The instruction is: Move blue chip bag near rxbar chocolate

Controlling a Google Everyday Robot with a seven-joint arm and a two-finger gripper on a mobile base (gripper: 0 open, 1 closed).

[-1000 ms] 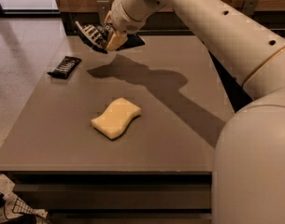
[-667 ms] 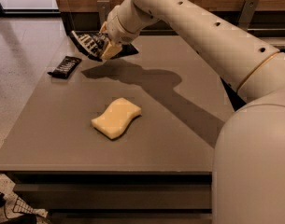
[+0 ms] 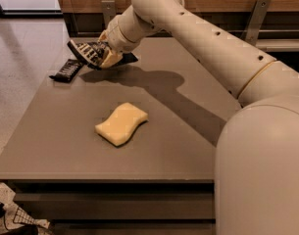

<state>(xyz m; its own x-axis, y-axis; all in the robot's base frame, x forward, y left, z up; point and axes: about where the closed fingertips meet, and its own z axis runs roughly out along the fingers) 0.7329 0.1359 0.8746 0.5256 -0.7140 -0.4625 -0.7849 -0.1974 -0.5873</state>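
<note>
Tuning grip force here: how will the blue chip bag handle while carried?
Likely light: the blue chip bag juts sideways, unsupported, from the gripper above the far-left part of the table, beside the rxbar chocolate. Its creased film looks crushable, possibly slippery.

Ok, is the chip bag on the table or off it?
Off it: the gripper holds the chip bag tilted above the table, its shadow beneath, close beside the rxbar.

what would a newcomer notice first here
The big cream arm spans the view from the right, its gripper holding the blue chip bag above the table at its far left corner. Just left lies the rxbar chocolate, and a yellow sponge sits mid-table.
</note>
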